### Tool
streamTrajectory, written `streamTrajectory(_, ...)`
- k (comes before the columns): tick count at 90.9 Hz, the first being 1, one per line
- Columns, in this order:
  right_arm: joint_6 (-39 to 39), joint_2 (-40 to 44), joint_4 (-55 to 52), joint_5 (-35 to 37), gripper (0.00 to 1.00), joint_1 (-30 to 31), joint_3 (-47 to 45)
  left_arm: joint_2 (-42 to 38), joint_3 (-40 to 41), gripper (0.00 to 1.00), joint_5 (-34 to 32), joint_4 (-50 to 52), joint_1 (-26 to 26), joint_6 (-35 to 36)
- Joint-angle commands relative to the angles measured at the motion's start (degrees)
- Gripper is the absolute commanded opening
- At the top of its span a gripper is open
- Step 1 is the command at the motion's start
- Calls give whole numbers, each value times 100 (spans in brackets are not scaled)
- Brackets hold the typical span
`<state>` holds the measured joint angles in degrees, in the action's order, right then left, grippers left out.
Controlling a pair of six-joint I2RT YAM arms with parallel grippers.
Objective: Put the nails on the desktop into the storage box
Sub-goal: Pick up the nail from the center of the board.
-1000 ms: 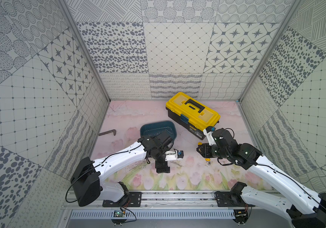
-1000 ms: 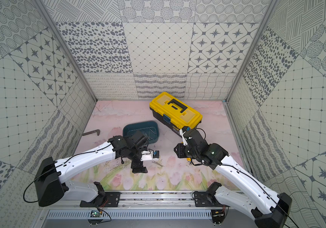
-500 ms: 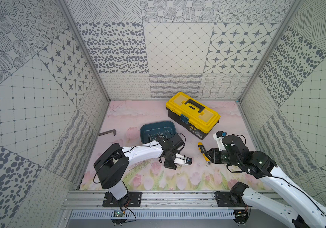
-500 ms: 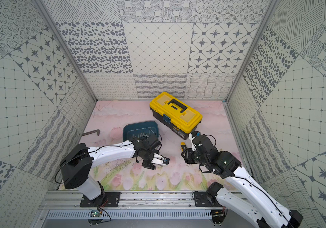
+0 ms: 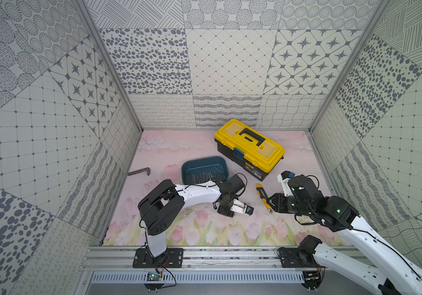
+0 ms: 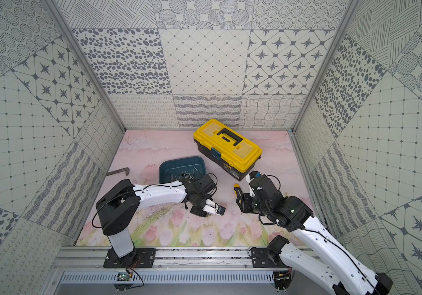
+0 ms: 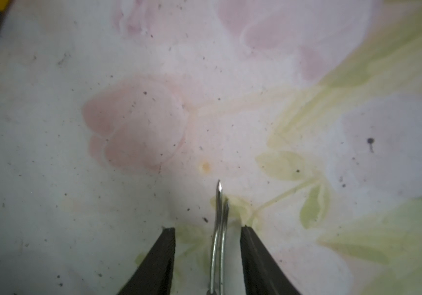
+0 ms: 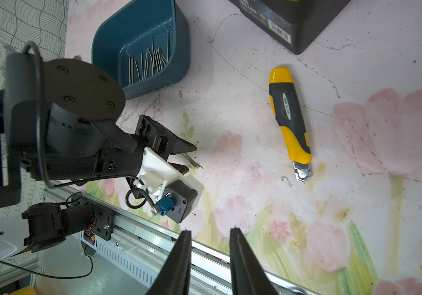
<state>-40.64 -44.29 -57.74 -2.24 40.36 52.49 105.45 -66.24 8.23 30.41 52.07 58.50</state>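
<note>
Between left gripper point(image 7: 207, 227) jaws, nails point(image 7: 218, 229), unseen overhead

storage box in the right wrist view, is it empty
No, a bunch of thin grey nails lies on the floor of the storage box.

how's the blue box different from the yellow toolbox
The box is teal, shallow and lidless, with nails lying in it; the toolbox is black and yellow, and shut. The toolbox is also bigger and taller than the box. Both are rectangular containers resting on the desktop.
</note>
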Motion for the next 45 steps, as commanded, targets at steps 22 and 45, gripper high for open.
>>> streamTrajectory(22, -208, 27, 58, 93, 31, -35, -61, -220, 529, 43, -49, -72, -20, 399)
streamTrajectory(45, -274, 75, 69, 160, 32, -37, 43, -25, 555, 31, -18, -42, -48, 377)
